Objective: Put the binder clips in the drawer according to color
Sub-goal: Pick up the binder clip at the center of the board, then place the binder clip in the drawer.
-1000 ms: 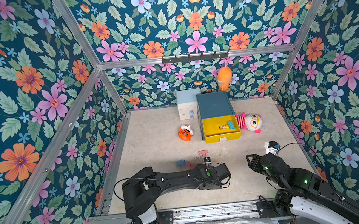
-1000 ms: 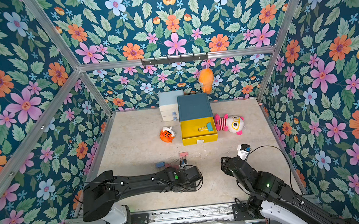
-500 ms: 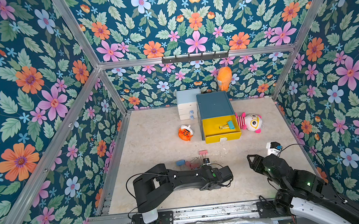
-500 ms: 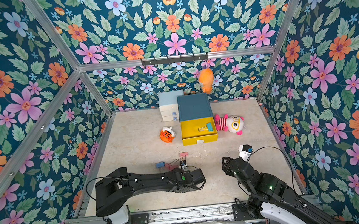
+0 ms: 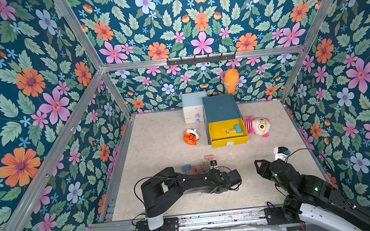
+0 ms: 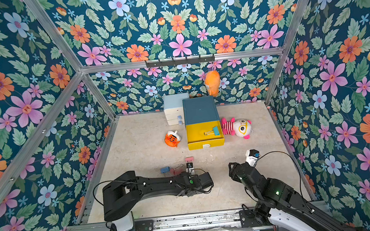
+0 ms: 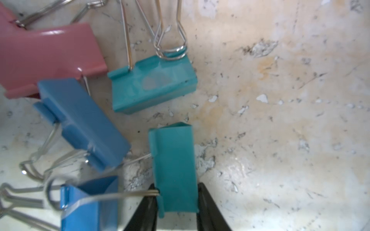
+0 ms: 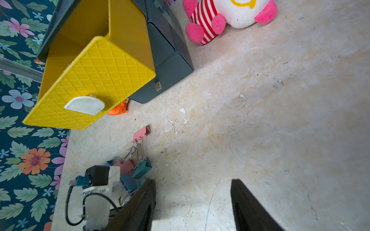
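Scuffed beige tabletop [image 7: 280, 120] fills the left wrist view. At its near edge the left gripper [image 7: 176, 186] is clenched on a teal clip [image 7: 173, 160], with one black finger pressed to each flat side of the body. Taking the body rather than the wire handles looks chosen for a firm hold that will not swing. A wire loop runs right up to one finger; whose it is I cannot tell, and it may drag on a lift.

Just beyond the claw's tips lies a second teal clip [image 7: 152, 86], apart from the held one. Off to one side of the claw are the blue clips [image 7: 84, 124], and past them a pink clip [image 7: 50, 58], all crowded together.

The left arm [image 5: 186, 183] lies stretched low over the table, forearm almost level, wrist bent down onto the pile. The right gripper [image 8: 192, 181] hangs released, jaws wide with nothing between them, its arm folded back well apart from the pile.

Far ahead of the claw, the drawer [image 5: 228, 140] stands pulled out with one teal clip inside [image 5: 238, 128]. I judge that tray to be where the held clip belongs.
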Robot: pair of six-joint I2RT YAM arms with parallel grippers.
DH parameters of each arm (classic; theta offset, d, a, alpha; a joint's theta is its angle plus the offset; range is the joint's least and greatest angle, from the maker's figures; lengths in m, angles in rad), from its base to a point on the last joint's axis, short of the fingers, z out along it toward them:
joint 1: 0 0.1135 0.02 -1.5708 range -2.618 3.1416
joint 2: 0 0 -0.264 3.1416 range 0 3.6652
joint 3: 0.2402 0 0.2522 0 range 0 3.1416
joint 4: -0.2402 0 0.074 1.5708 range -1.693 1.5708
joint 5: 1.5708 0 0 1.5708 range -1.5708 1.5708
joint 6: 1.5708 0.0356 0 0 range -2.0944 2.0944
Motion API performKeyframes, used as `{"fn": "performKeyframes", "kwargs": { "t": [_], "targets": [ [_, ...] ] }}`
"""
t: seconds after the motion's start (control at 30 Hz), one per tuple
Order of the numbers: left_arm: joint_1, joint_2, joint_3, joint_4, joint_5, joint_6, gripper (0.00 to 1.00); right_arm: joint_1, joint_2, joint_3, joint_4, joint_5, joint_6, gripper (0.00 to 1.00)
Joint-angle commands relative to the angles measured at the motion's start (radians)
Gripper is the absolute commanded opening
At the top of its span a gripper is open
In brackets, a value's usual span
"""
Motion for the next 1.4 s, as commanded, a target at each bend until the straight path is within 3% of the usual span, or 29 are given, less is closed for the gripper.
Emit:
{"fn": "performKeyframes", "kwargs": {
  "t": [0.0, 0.43, 0.57, 0.73, 0.97, 1.17, 1.37],
  "targets": [
    [0.0, -0.012, -0.006, -0.015, -0.02, 0.016, 0.26, 0.001, 0.004, 0.005, 0.021, 0.006, -0.008, 0.63],
    [-0.03, -0.129, 0.044, -0.086, -0.074, 0.018, 0.19, 0.001, 0.005, 0.023, 0.002, 0.019, -0.013, 0.62],
    [-0.033, -0.203, 0.125, -0.165, -0.118, 0.037, 0.19, 0.002, 0.001, 0.035, -0.017, 0.032, -0.02, 0.62],
    [-0.028, -0.248, 0.307, -0.234, -0.159, 0.146, 0.19, 0.0, 0.0, 0.049, -0.03, 0.042, -0.025, 0.62],
    [0.108, -0.129, 0.592, -0.167, -0.018, 0.362, 0.19, 0.0, 0.012, 0.055, -0.016, 0.034, -0.022, 0.62],
    [0.228, 0.003, 0.82, -0.205, 0.038, 0.451, 0.2, 0.0, 0.016, 0.06, -0.013, 0.027, -0.016, 0.62],
    [0.283, 0.056, 0.847, -0.198, 0.098, 0.461, 0.21, 0.0, 0.023, 0.059, -0.009, 0.026, -0.014, 0.62]
  ]
}}
